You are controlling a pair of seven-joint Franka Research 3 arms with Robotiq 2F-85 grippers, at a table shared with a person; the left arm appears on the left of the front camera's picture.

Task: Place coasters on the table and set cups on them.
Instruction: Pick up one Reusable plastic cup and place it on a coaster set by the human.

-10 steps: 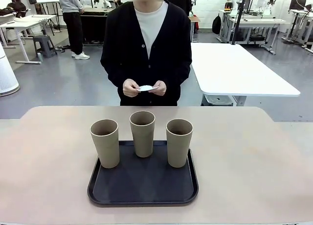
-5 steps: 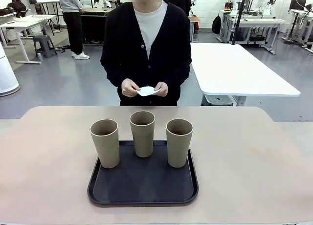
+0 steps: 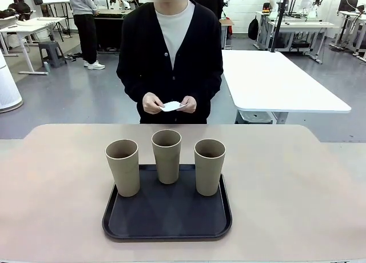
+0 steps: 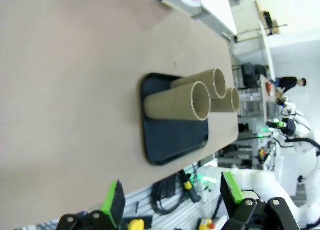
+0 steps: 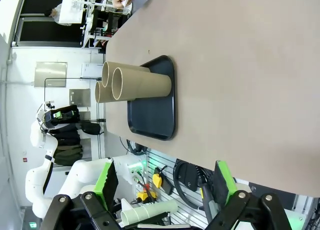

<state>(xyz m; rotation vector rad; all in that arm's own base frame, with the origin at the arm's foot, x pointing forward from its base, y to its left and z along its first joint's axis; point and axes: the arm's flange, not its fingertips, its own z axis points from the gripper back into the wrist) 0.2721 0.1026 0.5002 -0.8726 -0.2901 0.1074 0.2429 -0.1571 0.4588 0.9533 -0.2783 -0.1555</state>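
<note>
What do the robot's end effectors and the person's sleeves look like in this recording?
The left end effector has black jointed fingers tipped with bright green pads. The right end effector looks the same. The person wears a buttoned black cardigan with long sleeves reaching the wrists, over a white top.

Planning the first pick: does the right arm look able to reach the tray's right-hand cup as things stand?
Probably yes. Its jaws stand open, back from the tray, with bare table between them and the right-hand cup. Nothing blocks that side; the person's hands hold a coaster beyond the far edge.
</note>
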